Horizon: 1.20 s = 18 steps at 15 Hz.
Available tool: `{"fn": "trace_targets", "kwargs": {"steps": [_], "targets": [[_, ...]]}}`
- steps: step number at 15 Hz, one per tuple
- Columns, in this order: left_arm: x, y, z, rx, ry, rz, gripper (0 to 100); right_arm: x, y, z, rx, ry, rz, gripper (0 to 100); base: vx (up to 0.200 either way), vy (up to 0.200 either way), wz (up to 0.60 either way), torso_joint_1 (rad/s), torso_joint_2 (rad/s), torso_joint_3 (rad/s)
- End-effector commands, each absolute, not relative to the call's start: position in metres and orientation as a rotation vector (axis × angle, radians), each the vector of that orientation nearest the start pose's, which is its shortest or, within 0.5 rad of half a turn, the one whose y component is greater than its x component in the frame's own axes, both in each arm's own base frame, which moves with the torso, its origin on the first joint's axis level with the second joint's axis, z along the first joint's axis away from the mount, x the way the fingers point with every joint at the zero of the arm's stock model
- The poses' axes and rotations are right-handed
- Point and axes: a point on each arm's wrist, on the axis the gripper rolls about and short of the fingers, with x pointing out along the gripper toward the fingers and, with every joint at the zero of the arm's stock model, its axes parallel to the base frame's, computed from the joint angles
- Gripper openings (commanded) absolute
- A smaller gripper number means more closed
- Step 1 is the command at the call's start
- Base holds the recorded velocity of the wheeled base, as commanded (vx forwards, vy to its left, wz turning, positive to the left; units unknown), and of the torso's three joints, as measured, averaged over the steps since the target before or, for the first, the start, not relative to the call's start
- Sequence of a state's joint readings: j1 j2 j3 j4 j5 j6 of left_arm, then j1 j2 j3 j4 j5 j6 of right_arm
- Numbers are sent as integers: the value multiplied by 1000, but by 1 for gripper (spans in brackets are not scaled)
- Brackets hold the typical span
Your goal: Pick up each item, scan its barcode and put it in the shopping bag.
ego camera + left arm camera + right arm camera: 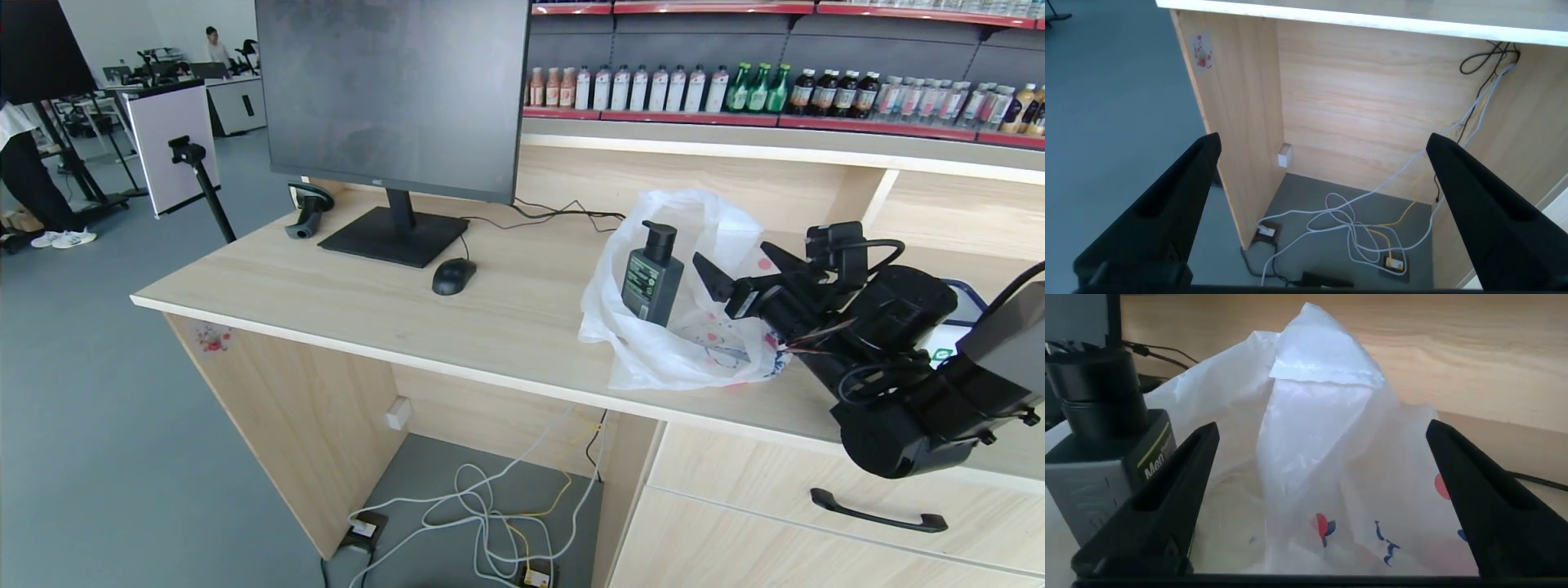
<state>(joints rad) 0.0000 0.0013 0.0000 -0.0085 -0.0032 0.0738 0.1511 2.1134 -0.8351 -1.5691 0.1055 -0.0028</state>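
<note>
Across the front of the scene a pale wooden bench (326, 286) is seen, and a shelf of drink bottles (735, 88) is set behind it. A dark monitor (392, 90) is stood on its foot toward the left part of the bench. To the right of the monitor a white shopping bag (694, 343) (1323, 416) is laid crumpled on the bench, its mouth turned toward the monitor side.

The right pincer (732, 255) (1315, 498) is held just above the bag, its fingers spread apart with nothing between them. A dark grey pump bottle (651, 278) (1102, 457) is stood upright at the bag's mouth, with plastic behind and beside it; whether it is fully inside cannot be told. The bottle is near the right pincer but apart from it.

The left pincer (1315, 212) is held low before the bench's open underside, its fingers likewise spread and empty. White and yellow cables (1347, 229) are seen lying tangled on the floor there.

A black mouse (454, 276) is placed just beside the monitor's foot, and a handheld scanner (306, 211) is rested at the bench's left rear corner.
</note>
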Motion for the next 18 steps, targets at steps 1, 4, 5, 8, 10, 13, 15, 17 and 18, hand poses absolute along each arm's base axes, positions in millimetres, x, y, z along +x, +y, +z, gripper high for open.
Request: {"fn": "trace_targets", "kwargs": {"steps": [1, 4, 5, 8, 10, 13, 15, 17, 18], "targets": [[-23, 0, 76, 74, -8, -3, 100, 375, 63, 129, 3, -262, 262, 100, 0, 0, 0, 0, 0, 0], [-23, 0, 76, 74, -8, -3, 100, 375, 60, 126, 8, -252, 252, 0, 0, 0, 0, 0, 0, 0], [-23, 0, 76, 74, -8, -3, 100, 376, 59, 126, 8, -252, 249, 0, 0, 0, 0, 0, 0, 0], [-23, 0, 76, 74, -8, -1, 100, 380, 55, 129, 7, -270, 237, 0, 0, 0, 0, 0, 0, 0], [-23, 0, 76, 72, -8, -3, 100, 384, 54, 138, 7, -309, 232, 0, 0, 0, 0, 0, 0, 0], [-23, 0, 76, 72, -8, -1, 100, 395, 39, 161, -2, -409, 194, 0, 0, 0, 0, 0, 0, 0], [-23, 0, 76, 72, -8, -1, 100, 399, 32, 170, -9, -449, 171, 0, 0, 0, 0, 0, 0, 0], [-23, 0, 76, 72, -8, -1, 100, 403, 15, 176, -26, -473, 137, 0, 0, 0, 0, 0, 0, 0], [-23, 0, 76, 72, -8, -3, 100, 404, 10, 177, -34, -479, 133, 0, 0, 0, 0, 0, 0, 0]]}}
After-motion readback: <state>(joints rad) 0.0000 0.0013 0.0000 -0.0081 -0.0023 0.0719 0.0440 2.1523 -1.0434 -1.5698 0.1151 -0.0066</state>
